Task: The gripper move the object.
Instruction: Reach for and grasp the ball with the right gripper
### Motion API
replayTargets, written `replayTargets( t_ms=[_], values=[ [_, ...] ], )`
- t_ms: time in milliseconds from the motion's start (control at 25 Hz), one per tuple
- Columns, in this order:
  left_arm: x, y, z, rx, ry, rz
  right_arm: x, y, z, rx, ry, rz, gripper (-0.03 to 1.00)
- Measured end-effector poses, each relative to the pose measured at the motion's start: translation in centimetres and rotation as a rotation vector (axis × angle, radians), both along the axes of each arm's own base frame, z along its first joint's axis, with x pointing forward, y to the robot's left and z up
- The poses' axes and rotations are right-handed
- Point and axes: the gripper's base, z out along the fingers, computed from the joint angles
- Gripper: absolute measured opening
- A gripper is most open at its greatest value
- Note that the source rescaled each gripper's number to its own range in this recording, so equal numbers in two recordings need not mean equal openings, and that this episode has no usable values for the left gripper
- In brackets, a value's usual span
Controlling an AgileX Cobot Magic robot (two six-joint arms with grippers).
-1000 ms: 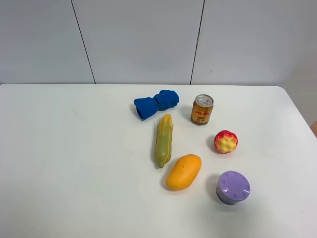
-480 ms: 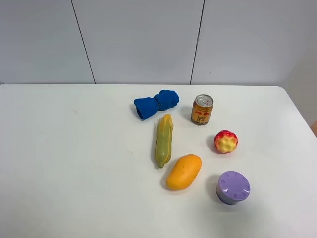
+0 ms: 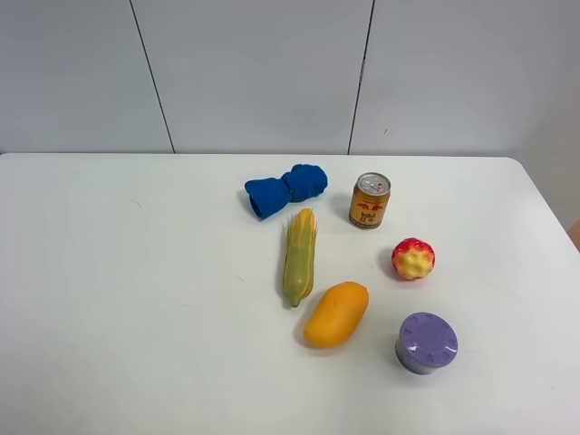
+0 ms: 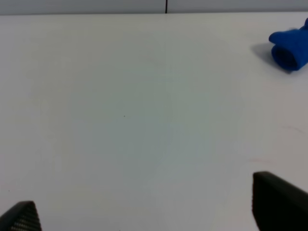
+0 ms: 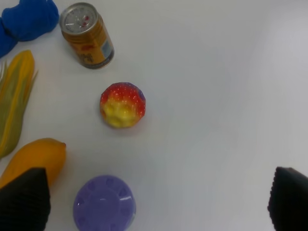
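Exterior high view: we see the white counter (image 3: 136, 299) with six things on its right half. The object (image 3: 412, 259), a bumpy red and yellow ball, sits on the counter toward the right edge, touching nothing. The drink can (image 3: 370, 200) stands upright behind it and a bit to the left. The purple jar (image 3: 426, 343) stands in front of it, nearer the camera. The mango (image 3: 336, 314) lies left of the jar. The corn cob (image 3: 300, 256) lies lengthwise just behind the mango, its lower end close to it; we cannot tell if they touch. The blue cloth (image 3: 285, 189) is bunched up at the corn's far end, left of the can.

Left wrist view: the left fingers (image 4: 279, 202) show only as two dark tips at the frame's corners. They are released and spread wide over bare counter (image 4: 144, 96). The blue cloth (image 4: 290, 48) shows at the far edge, well apart from them.

Right wrist view: the right fingers (image 5: 21, 199) are also released and spread wide. The object (image 5: 122, 104) rests on the counter (image 5: 216, 96) ahead of them, clear of both tips. It lies between the can (image 5: 87, 42) and the purple jar (image 5: 104, 204). The jar is near one fingertip. The mango (image 5: 33, 156) runs partly behind that same tip. The corn cob (image 5: 14, 101) and blue cloth (image 5: 26, 21) lie beyond the mango.
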Motion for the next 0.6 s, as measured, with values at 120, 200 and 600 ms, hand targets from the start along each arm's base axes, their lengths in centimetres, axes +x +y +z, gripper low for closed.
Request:
replayTargets(
  t_ms=[120,200,600],
  values=[
    [0.0,0.0,0.0,0.000,0.000,0.000,4.3,0.2,1.4,-0.020,0.079,-0.003,0.74],
    [0.0,0.0,0.0,0.000,0.000,0.000,7.7,0.5,1.7,-0.025,0.144,-0.003,0.74],
    [0.0,0.0,0.0,-0.001,0.000,0.001,20.1,1.9,-5.2,-0.007,0.498,0.043,0.74]
  ],
)
